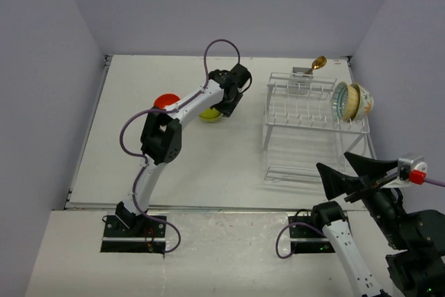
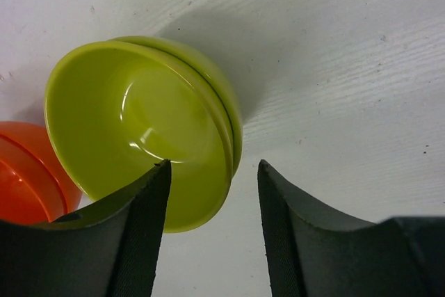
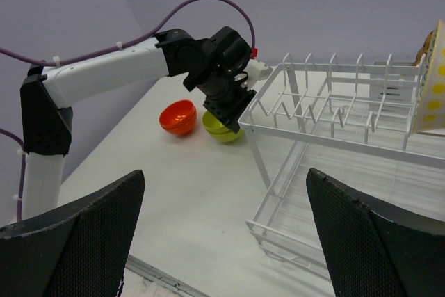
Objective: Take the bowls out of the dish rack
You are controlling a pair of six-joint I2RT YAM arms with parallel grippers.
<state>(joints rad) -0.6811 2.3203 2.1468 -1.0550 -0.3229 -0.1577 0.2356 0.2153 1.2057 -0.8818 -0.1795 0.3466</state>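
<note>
left wrist, glossy round lime-green bowls (image 2: pixel 132 113)

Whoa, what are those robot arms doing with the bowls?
They are emptying the dish rack. The left hand hangs open just over the green bowls, which sit nested on the table beside an orange bowl. Cream flowery bowls stand on edge at the rack's right end, not yet taken out. The right hand is open and holds nothing.
</note>
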